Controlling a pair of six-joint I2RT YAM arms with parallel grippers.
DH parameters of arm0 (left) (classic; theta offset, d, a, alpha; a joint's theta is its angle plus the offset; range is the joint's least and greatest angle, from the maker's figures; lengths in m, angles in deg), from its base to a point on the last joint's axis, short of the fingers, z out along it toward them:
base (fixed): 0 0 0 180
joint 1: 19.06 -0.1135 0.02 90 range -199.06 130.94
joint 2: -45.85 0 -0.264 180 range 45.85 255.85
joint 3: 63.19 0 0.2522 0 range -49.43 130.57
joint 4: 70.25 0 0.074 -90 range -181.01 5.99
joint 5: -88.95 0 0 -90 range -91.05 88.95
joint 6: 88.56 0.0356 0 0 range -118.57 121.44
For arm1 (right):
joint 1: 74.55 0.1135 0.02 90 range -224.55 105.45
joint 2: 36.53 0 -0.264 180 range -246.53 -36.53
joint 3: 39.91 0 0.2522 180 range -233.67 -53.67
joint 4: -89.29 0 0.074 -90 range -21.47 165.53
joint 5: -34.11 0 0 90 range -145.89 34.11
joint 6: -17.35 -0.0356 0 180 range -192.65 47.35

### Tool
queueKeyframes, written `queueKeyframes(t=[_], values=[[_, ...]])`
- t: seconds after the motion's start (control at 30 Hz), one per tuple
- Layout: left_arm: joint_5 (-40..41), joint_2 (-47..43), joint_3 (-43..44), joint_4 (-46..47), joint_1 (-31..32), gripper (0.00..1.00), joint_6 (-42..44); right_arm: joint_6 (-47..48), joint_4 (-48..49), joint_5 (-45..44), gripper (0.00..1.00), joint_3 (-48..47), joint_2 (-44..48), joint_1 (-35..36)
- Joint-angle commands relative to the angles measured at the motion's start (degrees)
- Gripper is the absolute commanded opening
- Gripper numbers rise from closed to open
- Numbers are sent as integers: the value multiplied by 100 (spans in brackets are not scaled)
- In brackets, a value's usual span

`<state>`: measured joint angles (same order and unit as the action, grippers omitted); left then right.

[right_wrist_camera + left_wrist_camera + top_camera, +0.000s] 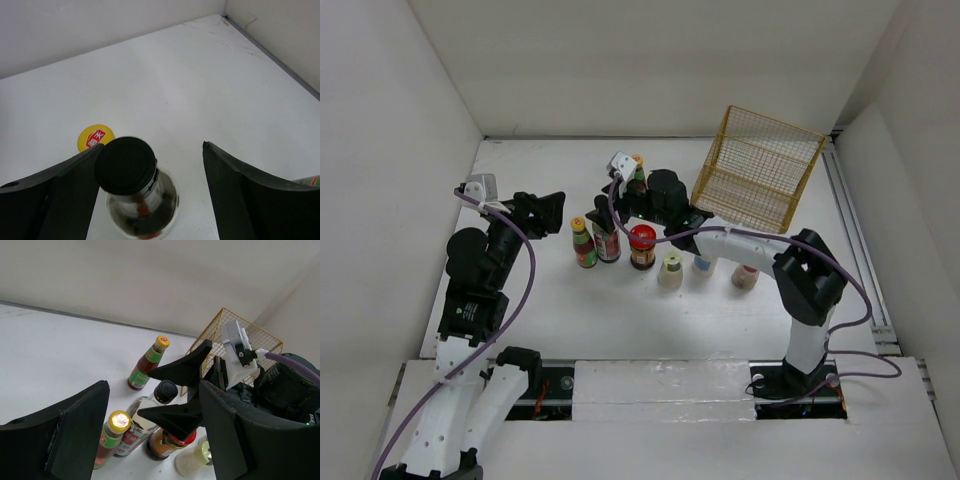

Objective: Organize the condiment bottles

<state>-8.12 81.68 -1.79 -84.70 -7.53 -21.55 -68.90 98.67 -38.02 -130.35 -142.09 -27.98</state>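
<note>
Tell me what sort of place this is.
Probably a robot lab test cell, not a kitchen: white table, plain white walls boxing it in, bottles and basket set out as props.

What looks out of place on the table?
One yellow-capped bottle stands alone, farther back than the row of six others. The yellow wire basket also looks tipped on its side.

Jar (642,247) right of sauce bottle (607,240), basket (760,170) behind
</note>
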Motion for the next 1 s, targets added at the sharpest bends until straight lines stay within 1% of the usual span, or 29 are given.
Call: queueKeyframes(t=[0.0, 0.07, 0.13, 0.2, 0.23, 0.27, 0.33, 0.4, 0.5, 0.57, 0.7, 0.73, 0.83, 0.87, 0.9, 0.97], values=[[-75, -15, 0, 262, 7, 68, 31, -181, 675, 103, 83, -347, -175, -16], [-127, -15, 0, 262, 7, 68, 31, -234, 727, 103, 77, -417, -228, -16], [-128, -15, 0, 262, 7, 68, 31, -392, 972, 42, 63, -339, -228, -16], [-128, 46, 0, 262, 7, 68, 31, -445, 1166, 41, 47, -286, -281, -16], [-128, 46, 0, 262, 7, 68, 31, -497, 1167, 41, 31, -286, -281, -16], [-128, 46, 0, 262, 7, 68, 31, -498, 1167, 41, 25, -286, -281, -16], [-128, 46, 0, 262, 7, 68, 31, -498, 1332, -28, 14, -85, 77, -16], [-128, 46, 0, 262, 7, 68, 31, -498, 1404, -178, 9, -22, 342, -16], [-128, 46, 0, 262, 7, 68, 31, -498, 1404, -249, 8, -22, 921, -78], [-128, 46, 0, 262, 7, 68, 31, -498, 1404, -249, 6, -162, 1307, -139], [-128, 46, 0, 262, 7, 68, 31, -498, 1150, -249, 5, -556, 1686, -271], [-128, 46, 0, 262, 7, 68, 31, -498, 1149, -301, 4, -610, 1757, -340], [-128, 46, 0, 262, 7, 68, 31, -446, 913, -441, 4, -847, 1951, -604], [-128, 46, 0, 262, 7, 68, 31, -393, 834, -616, 4, -926, 2021, -701], [-128, 46, 0, 262, 7, 68, 31, -392, 589, -705, 2, -1032, 2022, -928], [-128, -6, 0, 262, 7, 68, 31, -392, 438, -828, 1, -1322, 2022, -1192]])
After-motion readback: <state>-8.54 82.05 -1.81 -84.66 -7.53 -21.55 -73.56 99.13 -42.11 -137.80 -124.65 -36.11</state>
